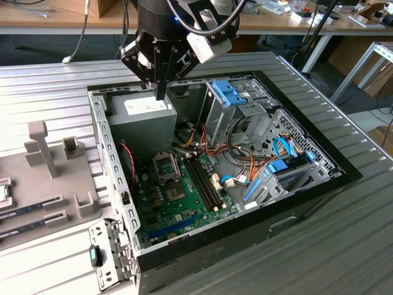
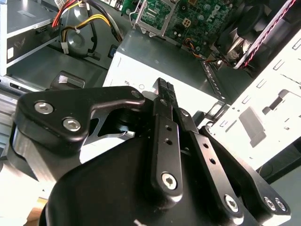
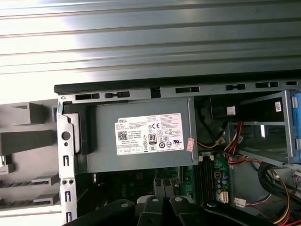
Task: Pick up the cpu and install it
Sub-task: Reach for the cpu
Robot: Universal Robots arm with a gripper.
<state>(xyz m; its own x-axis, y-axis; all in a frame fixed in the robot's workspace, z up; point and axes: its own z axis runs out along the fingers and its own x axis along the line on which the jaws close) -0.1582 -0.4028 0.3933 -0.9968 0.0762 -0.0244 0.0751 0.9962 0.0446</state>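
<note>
Gripper poised over the power supply, jaws pressed together

Exterior view: the black gripper (image 1: 161, 93) hangs above the boxy grey-metal power supply (image 1: 142, 114) in the open computer case (image 1: 113, 166). The cpu (image 1: 3, 192), flat and green-rimmed, lies on the grey tray (image 1: 37, 184) at the exterior view's left edge. Second wrist view: slim black fingers (image 2: 164, 122) meet, holding nothing. First wrist view: the labelled supply sits beside the ribbed metal table (image 3: 141, 37).

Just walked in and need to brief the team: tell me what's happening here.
A single robot arm is working over an open computer case. Its gripper hangs just above the grey power supply, fingers shut with nothing visible between them. The silver socket frame on the motherboard sits lower in the case, away from the gripper.
</note>
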